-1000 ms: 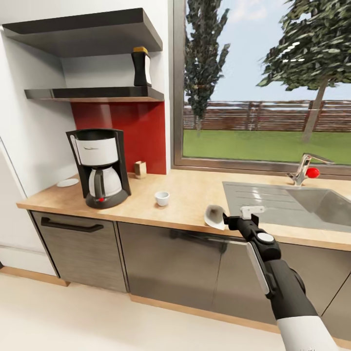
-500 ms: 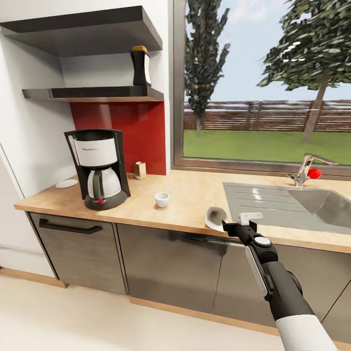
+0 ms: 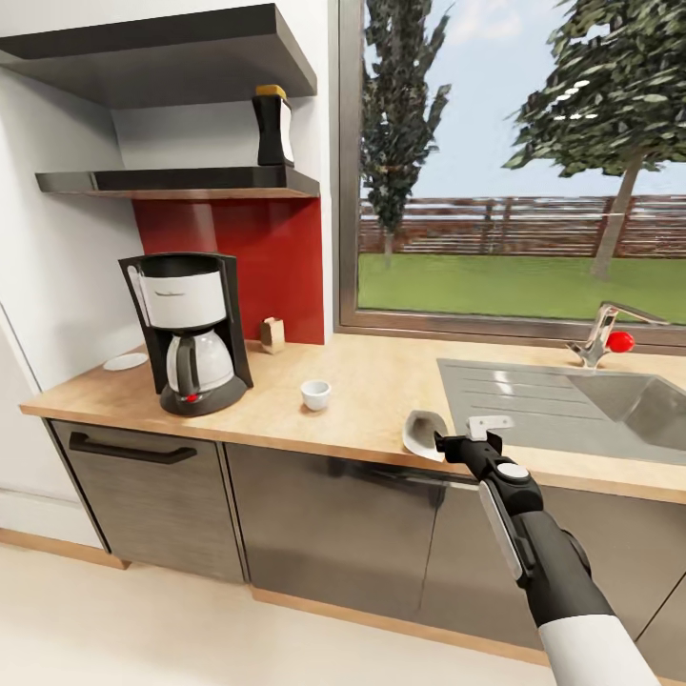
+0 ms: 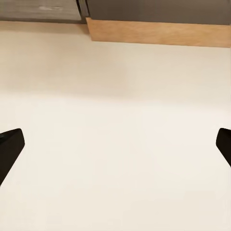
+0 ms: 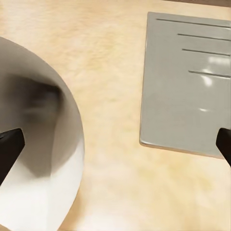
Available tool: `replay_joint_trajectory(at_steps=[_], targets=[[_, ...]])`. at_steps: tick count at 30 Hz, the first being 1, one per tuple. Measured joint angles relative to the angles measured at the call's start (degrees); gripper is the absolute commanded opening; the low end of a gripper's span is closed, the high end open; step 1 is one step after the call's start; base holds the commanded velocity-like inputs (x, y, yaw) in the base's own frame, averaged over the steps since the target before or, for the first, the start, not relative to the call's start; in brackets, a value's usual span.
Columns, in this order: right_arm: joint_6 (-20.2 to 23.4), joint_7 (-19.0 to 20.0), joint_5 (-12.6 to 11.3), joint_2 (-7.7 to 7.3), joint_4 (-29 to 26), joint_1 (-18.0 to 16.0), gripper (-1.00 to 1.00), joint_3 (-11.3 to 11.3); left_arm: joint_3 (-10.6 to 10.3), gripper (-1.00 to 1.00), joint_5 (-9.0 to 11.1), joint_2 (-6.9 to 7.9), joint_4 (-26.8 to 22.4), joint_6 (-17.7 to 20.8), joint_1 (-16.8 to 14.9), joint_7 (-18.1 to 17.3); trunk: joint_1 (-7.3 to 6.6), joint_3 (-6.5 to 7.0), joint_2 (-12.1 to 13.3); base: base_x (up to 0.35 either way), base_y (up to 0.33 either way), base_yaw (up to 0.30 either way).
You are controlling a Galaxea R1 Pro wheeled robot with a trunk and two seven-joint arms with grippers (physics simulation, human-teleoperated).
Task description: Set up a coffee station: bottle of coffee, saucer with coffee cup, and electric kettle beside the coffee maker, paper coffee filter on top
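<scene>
A white, cone-shaped paper coffee filter is seen on the pale wooden countertop beside the right gripper, whose jaws are spread; its smooth interior is revealed at the wrist. The left gripper, likewise spread, is seen over cream floor.

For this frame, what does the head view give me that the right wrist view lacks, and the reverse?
Head view alone: the coffee maker, the bottle of coffee on the shelf, the coffee cup, the saucer, the faucet and the right arm.

Right wrist view alone: a close look into the paper coffee filter, and the right end effector with fingertips spread wide, one over the filter.

Both: the filter, the wooden countertop and the sink's ribbed drainboard.
</scene>
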Motion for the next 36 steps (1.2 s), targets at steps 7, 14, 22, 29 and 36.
replay_joint_trajectory(at_steps=[7,14,22,29,36], targets=[[0.0,0.0,0.04,0.0,0.02,0.0,1.0,0.0,0.0,1.0,0.0,-0.05,0.0,0.0,-0.03,0.0,-0.01,0.0,0.0,0.126,0.0,0.0],[0.0,0.0,-0.01,0.0,1.45,0.0,1.0,-0.06,0.01,1.0,0.02,0.02,0.0,0.0,-0.03,0.0,0.0,0.0,0.0,0.028,0.0,0.0],[-0.07,0.0,-0.07,0.0,4.15,0.0,1.0,-0.06,-0.02,1.0,0.0,0.02,0.0,0.0,-0.03,0.0,0.0,0.0,0.0,0.002,0.0,0.0],[-0.09,0.07,-0.08,0.0,4.48,0.0,1.0,-0.09,0.02,1.0,0.03,0.02,0.0,0.0,0.0,0.0,0.0,0.0,0.0,0.0,0.0,0.0],[-0.09,0.08,-0.08,0.0,4.51,0.0,1.0,-0.09,0.02,1.0,0.15,0.02,-0.01,0.0,-0.04,0.01,-0.01,0.0,0.0,0.071,0.043,0.0]])
